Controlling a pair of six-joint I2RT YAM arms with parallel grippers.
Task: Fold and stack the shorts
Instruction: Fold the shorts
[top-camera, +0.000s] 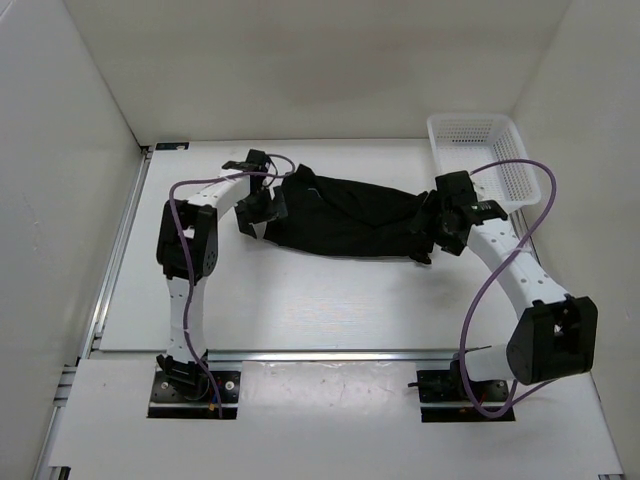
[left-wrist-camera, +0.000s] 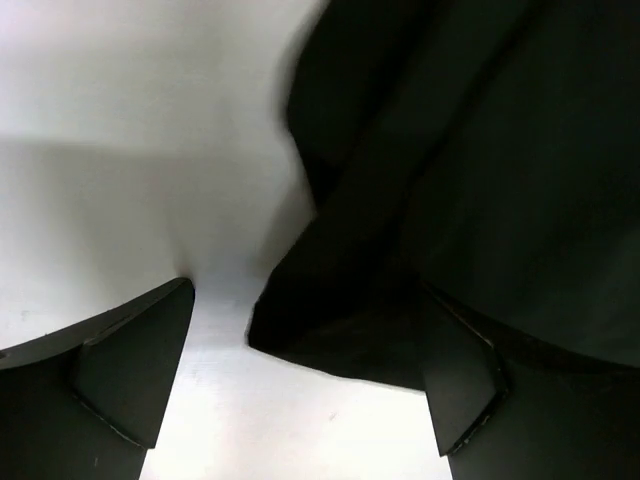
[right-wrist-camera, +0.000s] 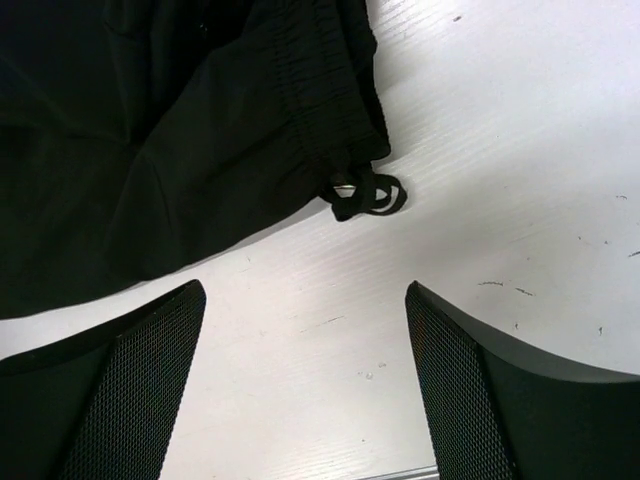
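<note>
While left fingers and right fingers gape apart | shorts long axis left-right | waistband rightward

Matt, seemingly thin cloth shorts

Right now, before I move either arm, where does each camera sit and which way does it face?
Top external: fixed above and behind the bases, looking down on the table, black shorts, white basket; both arms, left gripper and right gripper, show.
Left wrist: on the left arm, looking down past its two fingers at a shorts edge.
Right wrist: looking down past its fingers at the waistband and drawstring.
Shared: all three see the shorts and table.
</note>
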